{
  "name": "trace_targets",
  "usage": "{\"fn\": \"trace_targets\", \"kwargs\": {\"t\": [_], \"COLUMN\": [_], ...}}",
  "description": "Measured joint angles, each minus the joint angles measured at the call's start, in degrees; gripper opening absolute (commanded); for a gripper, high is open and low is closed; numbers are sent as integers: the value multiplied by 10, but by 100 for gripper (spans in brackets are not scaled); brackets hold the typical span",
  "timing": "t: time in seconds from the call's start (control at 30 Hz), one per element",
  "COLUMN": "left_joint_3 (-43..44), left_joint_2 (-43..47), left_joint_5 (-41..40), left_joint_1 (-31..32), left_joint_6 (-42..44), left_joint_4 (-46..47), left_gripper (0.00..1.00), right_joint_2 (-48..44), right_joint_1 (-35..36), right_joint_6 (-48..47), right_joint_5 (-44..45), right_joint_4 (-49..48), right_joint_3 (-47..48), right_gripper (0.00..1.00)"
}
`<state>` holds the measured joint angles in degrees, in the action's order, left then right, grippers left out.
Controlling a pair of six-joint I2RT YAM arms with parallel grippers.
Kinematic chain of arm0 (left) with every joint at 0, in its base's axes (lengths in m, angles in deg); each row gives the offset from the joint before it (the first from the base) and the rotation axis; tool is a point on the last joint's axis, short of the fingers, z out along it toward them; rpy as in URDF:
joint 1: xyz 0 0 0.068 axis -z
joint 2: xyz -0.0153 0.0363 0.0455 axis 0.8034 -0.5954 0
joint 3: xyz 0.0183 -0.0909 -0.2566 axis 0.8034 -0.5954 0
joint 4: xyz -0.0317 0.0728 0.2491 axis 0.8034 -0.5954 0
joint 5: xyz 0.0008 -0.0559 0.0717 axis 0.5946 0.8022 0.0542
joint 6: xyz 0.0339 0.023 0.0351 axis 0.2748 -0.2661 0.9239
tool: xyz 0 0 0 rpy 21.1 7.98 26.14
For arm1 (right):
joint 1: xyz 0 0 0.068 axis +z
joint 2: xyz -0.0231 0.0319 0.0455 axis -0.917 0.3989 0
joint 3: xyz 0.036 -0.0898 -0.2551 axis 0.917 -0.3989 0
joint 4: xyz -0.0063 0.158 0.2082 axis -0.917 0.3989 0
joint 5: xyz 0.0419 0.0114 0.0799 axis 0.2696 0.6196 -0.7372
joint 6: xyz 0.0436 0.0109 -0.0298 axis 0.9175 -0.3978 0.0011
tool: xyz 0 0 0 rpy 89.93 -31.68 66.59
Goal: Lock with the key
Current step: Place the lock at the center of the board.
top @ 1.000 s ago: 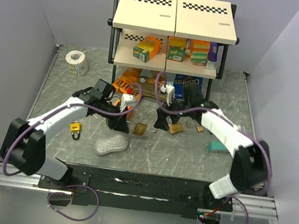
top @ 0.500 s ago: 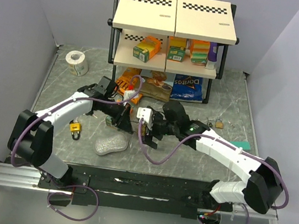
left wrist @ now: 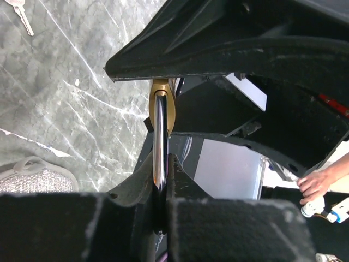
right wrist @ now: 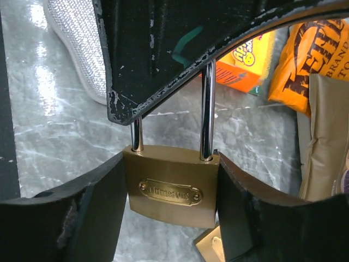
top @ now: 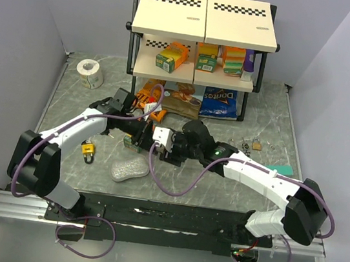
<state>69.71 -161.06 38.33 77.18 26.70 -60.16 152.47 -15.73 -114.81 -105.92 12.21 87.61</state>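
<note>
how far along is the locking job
Done: the padlock is picked up, its body clamped in the right gripper and its shackle pinched by the left gripper. In hand: both grippers hold it between them. Left: a key lies on the table, in neither gripper.

The left gripper point(left wrist: 160, 191) is closed on the chrome shackle of a padlock point(left wrist: 158, 142), seen edge-on, with the brass body at the far end. The black fingers of the right gripper point(left wrist: 161, 106) bracket that body. A key point(left wrist: 20, 16) lies apart on the grey marbled counter point(left wrist: 65, 98). A silver textured pouch point(left wrist: 35, 177) sits lower left.
</note>
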Motion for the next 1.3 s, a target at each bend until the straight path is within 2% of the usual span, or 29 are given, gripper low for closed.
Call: {"fn": "trace_targets", "kwargs": {"t": [0.07, 0.17, 0.2, 0.3, 0.43, 0.5, 0.7, 0.77, 0.9, 1.0, 1.03, 1.2, 1.3], "left_joint_3": [-3, -3, -3, -4, -5, -5, -5, -5, -5, -5, -5, 13, 31], "left_joint_2": [2, 9, 16, 48, 118, 159, 215, 214, 206, 193, 187, 134, 92], "left_joint_5": [-1, -2, -5, -23, -84, -143, -288, -322, -336, -336, -340, -374, -405], "left_joint_1": [-2, -10, -17, -52, -132, -166, -198, -206, -220, -224, -225, -227, -232], "left_joint_6": [-3, -18, -21, -36, -67, -79, -110, -121, -127, -126, -124, -100, -84], "left_joint_4": [6, 13, 17, 38, 83, 111, 149, 149, 139, 125, 120, 76, 54], "left_gripper": [25, 46, 67, 96, 96, 96, 96, 96, 96, 96, 96, 96, 96], "right_joint_2": [0, 4, 10, 43, 98, 127, 212, 239, 280, 297, 301, 311, 318], "right_joint_1": [0, -3, -9, -40, -85, -100, -109, -110, -110, -111, -112, -111, -109], "right_joint_6": [3, 22, 35, 85, 167, 211, 326, 355, 399, 422, 432, 458, 472], "right_joint_5": [2, 1, -3, -30, -47, -46, -38, -30, -2, 16, 21, 40, 51], "right_joint_4": [1, 12, 25, 63, 94, 105, 121, 122, 119, 116, 116, 113, 111], "right_joint_3": [0, 6, 12, 43, 78, 91, 125, 134, 149, 157, 160, 171, 173], "right_gripper": [43, 34, 33, 32, 32, 34, 36, 38, 39, 48, 55, 66, 67]}}
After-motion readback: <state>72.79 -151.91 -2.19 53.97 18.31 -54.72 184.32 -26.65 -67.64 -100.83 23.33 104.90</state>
